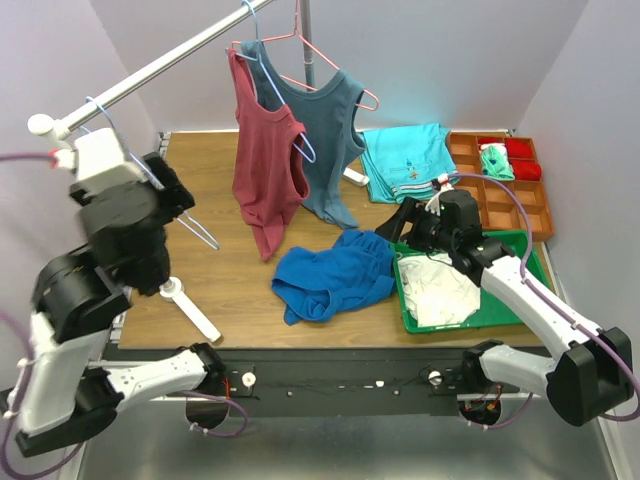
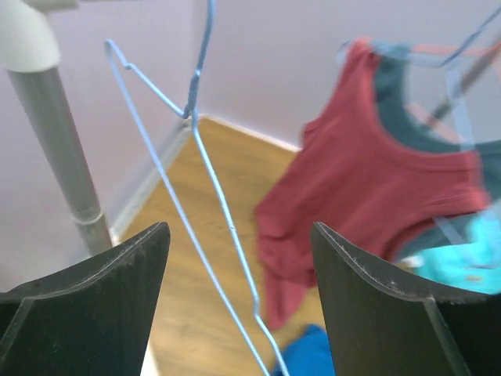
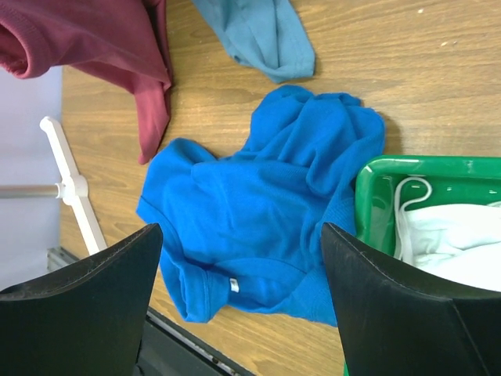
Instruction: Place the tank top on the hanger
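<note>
The royal-blue tank top [image 1: 335, 275] lies crumpled on the wooden table, just left of the green tray; the right wrist view shows the tank top [image 3: 258, 196] spread below the fingers. My right gripper [image 1: 400, 225] [image 3: 241, 227] hovers open above its right side, touching nothing. The light-blue wire hanger [image 1: 205, 235] hangs by its hook from the left end of the rail. My left gripper [image 1: 185, 200] [image 2: 239, 225] is raised beside it and open. In the left wrist view the hanger [image 2: 229, 227] runs between the fingers without touching either.
On the slanted metal rail [image 1: 160, 68] hang a maroon top [image 1: 265, 170] and a dark teal top [image 1: 330, 140]. The green tray [image 1: 403, 295] holds white cloth [image 1: 440, 290]. Behind it lie a turquoise folded garment [image 1: 405, 160] and a compartment box [image 1: 510, 195]. A white stand foot [image 1: 190, 305] sits front left.
</note>
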Available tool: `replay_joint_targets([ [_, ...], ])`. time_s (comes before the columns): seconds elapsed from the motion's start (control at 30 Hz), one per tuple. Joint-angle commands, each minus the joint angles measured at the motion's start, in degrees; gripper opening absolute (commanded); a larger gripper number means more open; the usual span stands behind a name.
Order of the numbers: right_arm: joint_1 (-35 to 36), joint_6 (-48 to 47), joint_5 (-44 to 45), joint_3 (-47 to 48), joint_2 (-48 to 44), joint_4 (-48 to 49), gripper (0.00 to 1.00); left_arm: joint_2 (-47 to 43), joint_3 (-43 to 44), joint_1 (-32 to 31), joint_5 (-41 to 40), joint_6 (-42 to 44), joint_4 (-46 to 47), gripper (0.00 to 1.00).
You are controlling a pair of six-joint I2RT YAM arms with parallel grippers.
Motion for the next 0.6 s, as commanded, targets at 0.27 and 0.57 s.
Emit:
replay_joint_targets([
  [0.27,0.0,-1.1,-4.8,2.1,1.1,1.0,0.89,12.1,-0.3,16.2,7.5,2.3,-6.6,0.78],
  [0.57,0.0,-2.6,-4.6,2.9,1.8,-0.2,0.89,12.6,-4.7,19.8,8.6,3.0,-1.6,0.49],
])
